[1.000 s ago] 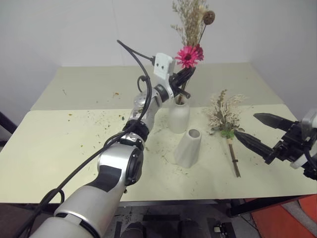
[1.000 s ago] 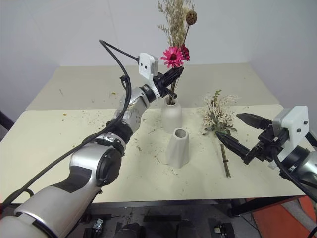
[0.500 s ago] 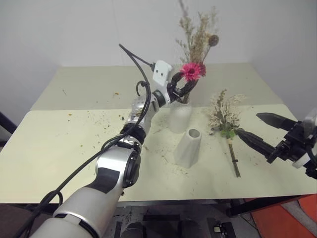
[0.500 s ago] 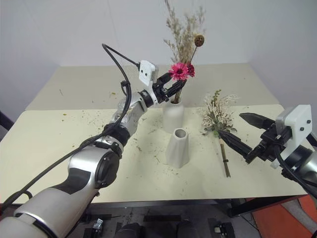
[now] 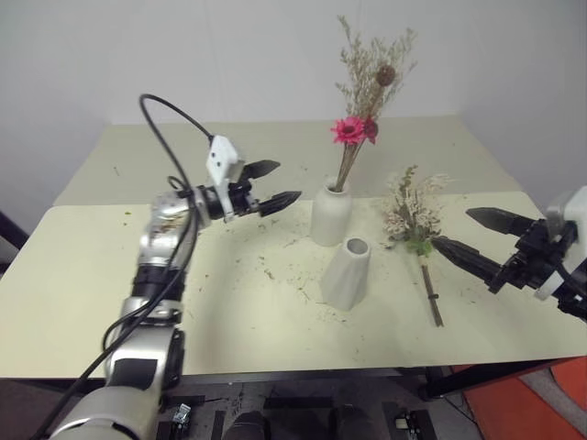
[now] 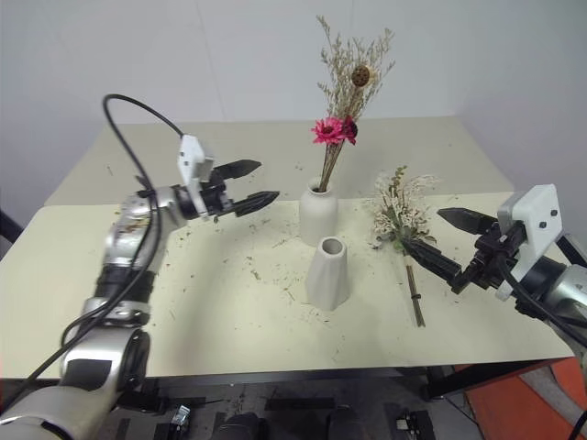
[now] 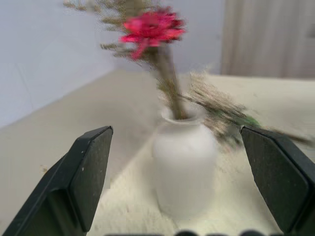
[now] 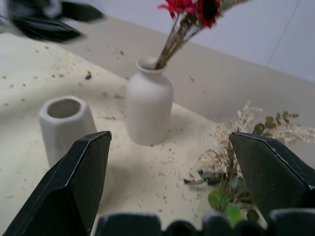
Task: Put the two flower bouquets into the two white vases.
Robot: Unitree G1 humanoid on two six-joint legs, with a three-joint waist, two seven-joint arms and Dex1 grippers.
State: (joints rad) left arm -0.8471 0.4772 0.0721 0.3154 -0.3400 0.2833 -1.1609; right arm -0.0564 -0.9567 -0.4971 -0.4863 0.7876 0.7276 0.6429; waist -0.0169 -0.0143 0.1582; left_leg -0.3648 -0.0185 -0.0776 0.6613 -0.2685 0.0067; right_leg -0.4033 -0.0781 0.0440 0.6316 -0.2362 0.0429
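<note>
The thin bouquet [image 5: 362,101], tan wispy grass with a bright pink flower and a round brown seed-head, stands stems-down in the rounded bottle vase [image 5: 331,213], leaning toward the robot's right out of the narrow neck. That vase is matte white ceramic with a smooth belly, and it sits well ahead of the left gripper's [image 5: 271,186] fingertips with bare table between them. The left gripper's two black fingers are spread wide and hold nothing; in the left wrist view the vase [image 7: 185,167] stands in the gap between them, untouched.

The cone vase [image 5: 348,273], also matte white, tapers up to a small round mouth that is empty. It stands just in front of the bottle vase, on the robot's side, not touching it.

The fuller bouquet [image 5: 415,220], cream sprigs with green leaves on a thin brown bound stem, lies flat on the table [image 5: 83,284] just beside the lower fingertip of the right gripper [image 5: 456,235]. Whether that fingertip touches it cannot be told. The right gripper's fingers are parted wide, gripping nothing, pointing toward the two vases.

The table top is pale cream, matte, and sprinkled with dry plant crumbs around the vases and under the left gripper. A seam runs across it behind the vases. Open surface lies to the left of the left gripper and along the near edge.
</note>
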